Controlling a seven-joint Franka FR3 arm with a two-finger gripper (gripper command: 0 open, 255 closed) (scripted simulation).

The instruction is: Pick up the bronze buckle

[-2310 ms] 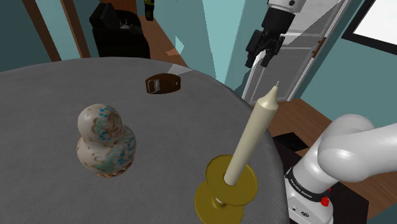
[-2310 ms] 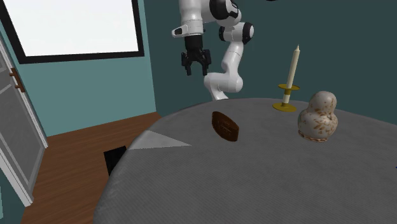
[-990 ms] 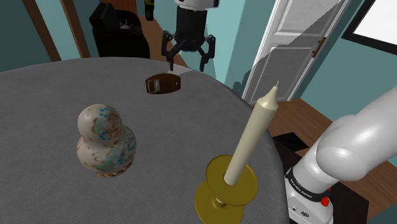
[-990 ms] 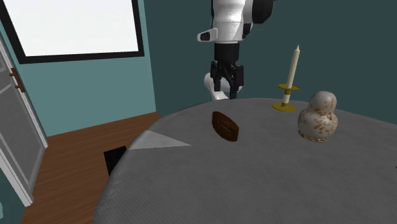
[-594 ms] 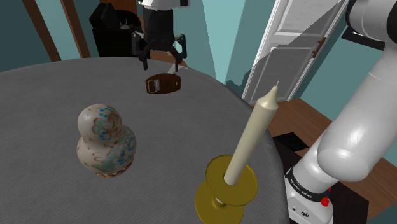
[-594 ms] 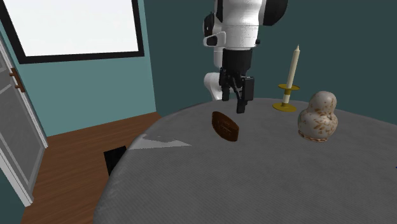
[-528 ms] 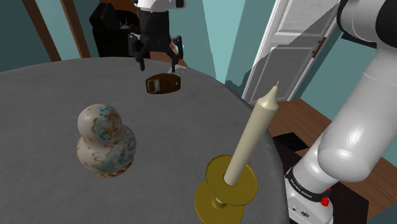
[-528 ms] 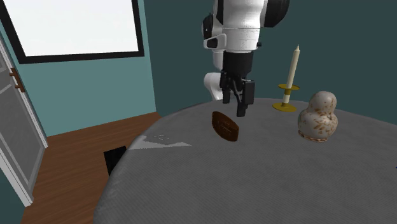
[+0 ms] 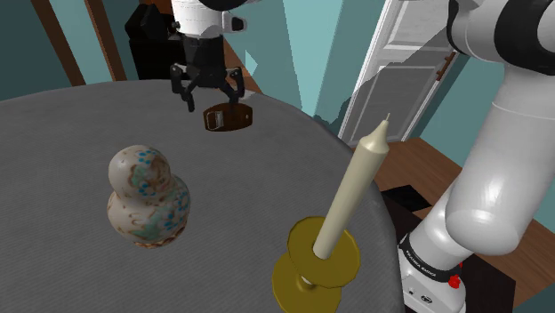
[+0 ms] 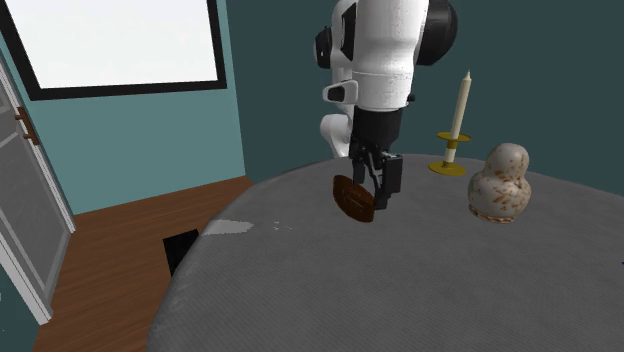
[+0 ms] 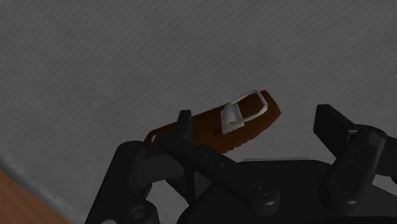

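Step in hand: approach for the grasp; my gripper (image 9: 212, 98) hangs low over the buckle (image 9: 229, 117), nothing lifted yet.
Gripper state: fingers (image 11: 185, 124) spread wide, clasping nothing.
Buckle, description: dark brown oval strap piece with a pale clasp frame on top.
Buckle, location: lying flat on the table (image 9: 71, 151), near the far edge in the shoulder view, well apart from the other pieces.
Buckle, relation to fingers: in the wrist view it lies partly between them, nearer one finger than the other; I cannot tell whether that finger touches it.
Next move, my judgement: centre the jaws over the strap, go down the last bit to the tabletop, then close across its narrow width. It sits low and flat, so the fingertips must get almost to the surface or they will slide over it.
Count, buckles: one.
Count, candles: one, cream candle (image 9: 354, 188), upright in one gold holder (image 9: 316, 267).
Count, vases: one, speckled gourd-shaped vase (image 9: 148, 197).
Count, tables: one, round, grey.
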